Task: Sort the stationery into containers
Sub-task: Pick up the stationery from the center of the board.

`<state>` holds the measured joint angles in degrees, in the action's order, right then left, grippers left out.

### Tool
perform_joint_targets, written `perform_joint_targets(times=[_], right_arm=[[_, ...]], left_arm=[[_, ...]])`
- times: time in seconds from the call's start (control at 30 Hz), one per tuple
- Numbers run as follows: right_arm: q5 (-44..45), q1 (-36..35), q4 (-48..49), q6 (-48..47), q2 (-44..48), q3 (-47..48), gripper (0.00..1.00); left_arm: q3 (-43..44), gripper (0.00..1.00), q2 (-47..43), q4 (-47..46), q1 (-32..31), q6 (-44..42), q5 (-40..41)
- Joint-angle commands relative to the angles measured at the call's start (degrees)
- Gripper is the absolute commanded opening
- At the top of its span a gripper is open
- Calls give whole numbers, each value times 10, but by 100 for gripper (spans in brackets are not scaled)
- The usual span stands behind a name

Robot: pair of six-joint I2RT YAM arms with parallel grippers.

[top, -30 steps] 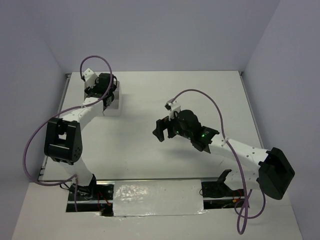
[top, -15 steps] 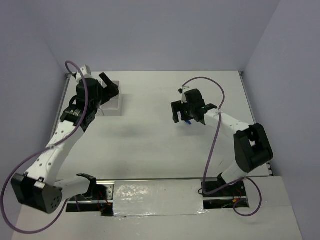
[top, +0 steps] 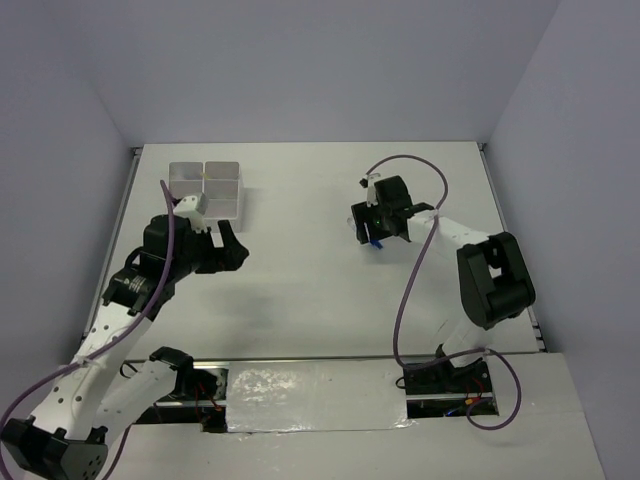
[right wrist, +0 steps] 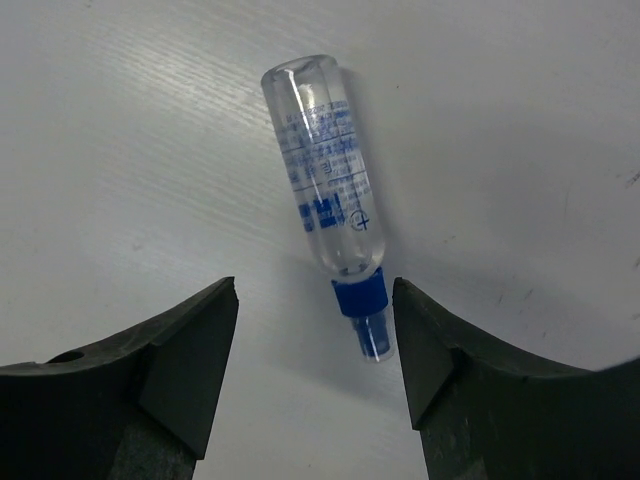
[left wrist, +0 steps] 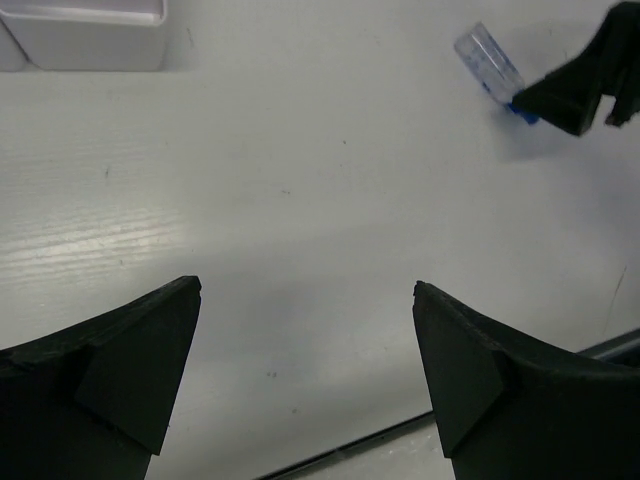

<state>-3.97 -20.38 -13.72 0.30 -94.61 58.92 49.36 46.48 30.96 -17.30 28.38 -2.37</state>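
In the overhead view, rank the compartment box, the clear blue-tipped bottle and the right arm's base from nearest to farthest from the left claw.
From the left claw:
1. Compartment box, just beyond it, at the far left of the table.
2. Clear blue-tipped bottle, across the table to the right.
3. Right arm's base, at the near right edge.

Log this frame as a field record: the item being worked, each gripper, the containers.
item: blue-tipped clear bottle, lying flat on the table
right gripper: fingers open, one on each side of the bottle's blue tip, not touching it
left gripper: fingers wide open, nothing between them, above the table
containers: far-left part of the table, well apart from the bottle; contents cannot be told
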Motion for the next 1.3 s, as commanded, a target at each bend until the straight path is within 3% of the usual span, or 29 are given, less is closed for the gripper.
perform_joint_targets(times=[0.0,0.13,0.33,0.43,0.5,0.6,0.63,0.87,1.0,1.13,1.27], right_arm=[[-1,10,-3,-28,-41,42,70],[1,11,-22,-38,-66,62,63],[21,16,-67,-40,-110,84,63],[15,16,-99,-43,-140,113,42],[13,15,-97,-43,-136,107,35],[16,14,-94,-38,-126,92,10],[13,14,-90,-37,-119,83,9],[-31,-27,-90,-29,-24,49,0],[-55,-69,-197,-65,31,80,0],[-93,-132,-288,-109,69,100,0],[-183,-197,-312,-148,123,109,0]], left_arm=[[-8,99,-25,-1,-2,-50,-67],[-21,99,-36,-26,-1,-53,-100],[-24,99,-31,-29,-1,-56,-121],[-24,99,-35,-28,-2,-57,-121],[-24,99,-36,-28,-1,-55,-119],[-23,99,-33,-28,-1,-55,-117],[-23,99,-32,-28,-1,-55,-113],[0,99,14,-32,-1,-65,-98],[73,99,88,6,-2,-131,-173],[178,99,158,35,-37,-150,-192],[190,99,183,3,-41,-139,-273]])
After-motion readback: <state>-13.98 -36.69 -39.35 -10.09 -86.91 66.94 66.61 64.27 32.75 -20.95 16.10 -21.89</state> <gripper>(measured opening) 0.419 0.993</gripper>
